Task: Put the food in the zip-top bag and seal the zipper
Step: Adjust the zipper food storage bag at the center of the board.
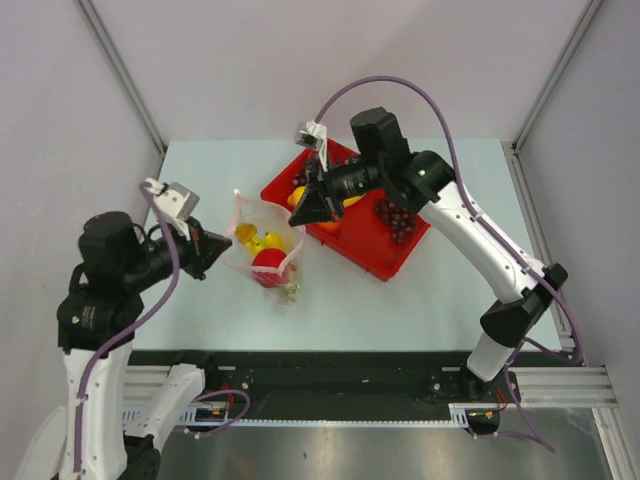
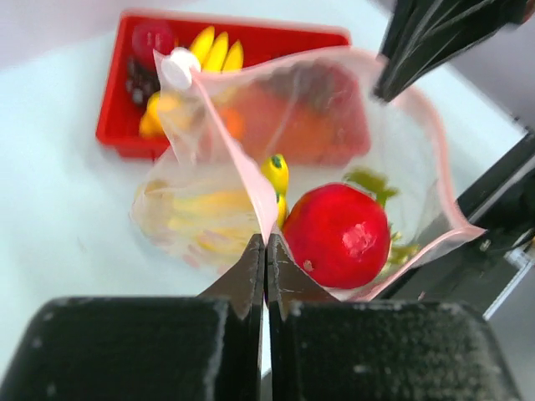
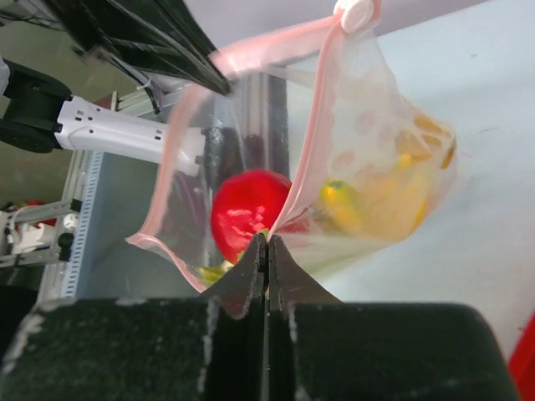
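The zip-top bag [image 1: 262, 243] is held open, its zipper [image 3: 307, 138] clamped shut on by the left gripper [image 2: 266, 253] and right gripper [image 3: 267, 251]. A red apple [image 2: 338, 238] and bananas [image 2: 276, 177] are seen inside, lol.

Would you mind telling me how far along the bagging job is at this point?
Done: a red apple and some yellow fruit sit inside the zip-top bag. In hand: left gripper and right gripper, jaws shut, pinch the zipper edges, mouth open. Left: grapes and bananas lie in the red tray; sealing not done.
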